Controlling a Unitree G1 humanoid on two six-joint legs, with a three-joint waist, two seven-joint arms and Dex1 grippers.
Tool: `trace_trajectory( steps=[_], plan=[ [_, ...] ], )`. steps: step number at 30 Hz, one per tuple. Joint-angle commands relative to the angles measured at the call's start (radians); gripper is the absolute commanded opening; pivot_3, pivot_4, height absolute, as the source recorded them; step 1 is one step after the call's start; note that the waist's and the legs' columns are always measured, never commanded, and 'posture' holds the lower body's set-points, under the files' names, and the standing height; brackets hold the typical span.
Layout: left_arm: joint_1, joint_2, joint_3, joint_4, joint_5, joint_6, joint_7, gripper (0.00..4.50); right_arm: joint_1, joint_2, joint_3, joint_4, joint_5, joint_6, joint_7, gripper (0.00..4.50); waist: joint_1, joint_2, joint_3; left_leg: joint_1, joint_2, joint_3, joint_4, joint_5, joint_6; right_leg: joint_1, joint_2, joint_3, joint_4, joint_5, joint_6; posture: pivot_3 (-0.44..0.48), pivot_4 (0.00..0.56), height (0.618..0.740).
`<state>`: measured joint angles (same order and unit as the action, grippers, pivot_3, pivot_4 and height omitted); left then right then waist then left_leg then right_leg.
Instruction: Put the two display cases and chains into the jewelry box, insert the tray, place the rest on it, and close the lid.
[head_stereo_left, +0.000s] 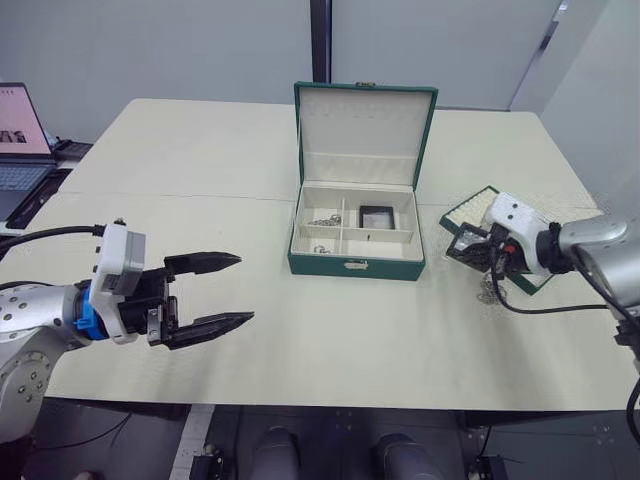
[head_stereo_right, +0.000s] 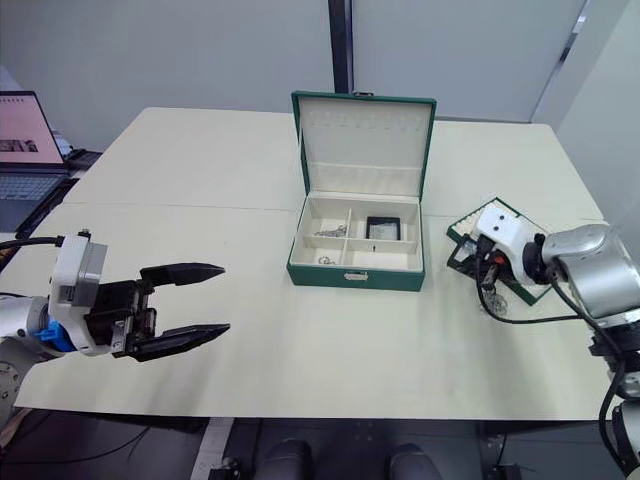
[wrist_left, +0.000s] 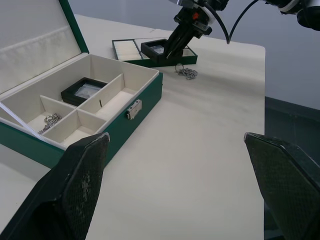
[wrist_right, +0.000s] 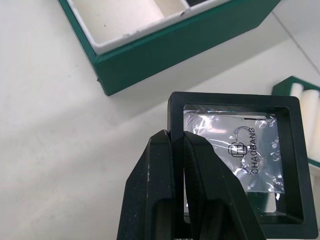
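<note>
- Right gripper (wrist_right: 176, 165) pinches the frame edge of a flat black square display case with a clear window (wrist_right: 240, 155)
- Open dark green hinged jewelry box (head_stereo_left: 356, 265) lies toward the robot's left of it, nearer this arm
- Left gripper (head_stereo_left: 205, 293) gapes wide, empty

— What's the surface?

— A pale cream table (head_stereo_left: 300, 330), with a seam running across it left to right.

— And what sits on it?

— The dark green jewelry box (head_stereo_left: 357, 262) near the middle, lid (head_stereo_left: 365, 133) upright. Well to its right lies the tray (wrist_left: 131, 50), and just beside the tray's near edge, a small bunch of linked silver rings (wrist_left: 187, 72).
</note>
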<state>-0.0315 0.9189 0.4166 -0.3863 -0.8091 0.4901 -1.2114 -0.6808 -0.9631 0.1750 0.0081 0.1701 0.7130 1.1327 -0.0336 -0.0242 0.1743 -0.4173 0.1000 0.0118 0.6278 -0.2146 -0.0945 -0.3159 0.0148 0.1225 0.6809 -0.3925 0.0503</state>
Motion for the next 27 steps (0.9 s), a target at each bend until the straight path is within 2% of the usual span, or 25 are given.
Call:
trace_trajectory(
  steps=[1,11,17,27],
  plan=[
    [-0.023,0.001,-0.006,0.021,0.011,-0.025,-0.011,4.50,-0.085,-0.032,-0.023,-0.049,0.016,0.007,0.048,0.03,-0.001,0.001,0.001,0.000,0.000,0.000,0.000,0.000,0.000,0.000,0.000,0.000,0.000,0.000,0.000,0.000,0.150,0.740],
    [-0.010,0.021,0.037,0.053,0.014,-0.014,-0.014,4.50,-0.324,0.087,0.098,-0.018,0.044,0.057,0.159,0.03,-0.002,0.001,0.001,0.000,0.001,0.001,0.000,0.000,0.000,-0.002,0.000,0.000,0.000,0.000,0.000,0.000,0.150,0.740],
    [0.009,0.021,0.059,0.037,0.009,-0.008,-0.003,4.50,-0.390,0.196,0.182,0.109,0.008,-0.012,0.193,0.03,-0.001,0.002,0.001,0.000,0.001,0.001,0.000,0.000,0.000,-0.002,0.000,0.000,0.000,0.000,0.000,0.000,0.150,0.740],
    [0.048,0.018,0.090,0.001,0.005,0.004,0.013,4.50,-0.451,0.344,0.249,0.316,-0.061,-0.115,0.229,0.03,-0.003,0.002,0.001,0.000,0.001,0.001,0.000,0.000,0.000,-0.002,0.000,0.000,0.001,0.000,0.000,0.000,0.150,0.740]
  ],
)
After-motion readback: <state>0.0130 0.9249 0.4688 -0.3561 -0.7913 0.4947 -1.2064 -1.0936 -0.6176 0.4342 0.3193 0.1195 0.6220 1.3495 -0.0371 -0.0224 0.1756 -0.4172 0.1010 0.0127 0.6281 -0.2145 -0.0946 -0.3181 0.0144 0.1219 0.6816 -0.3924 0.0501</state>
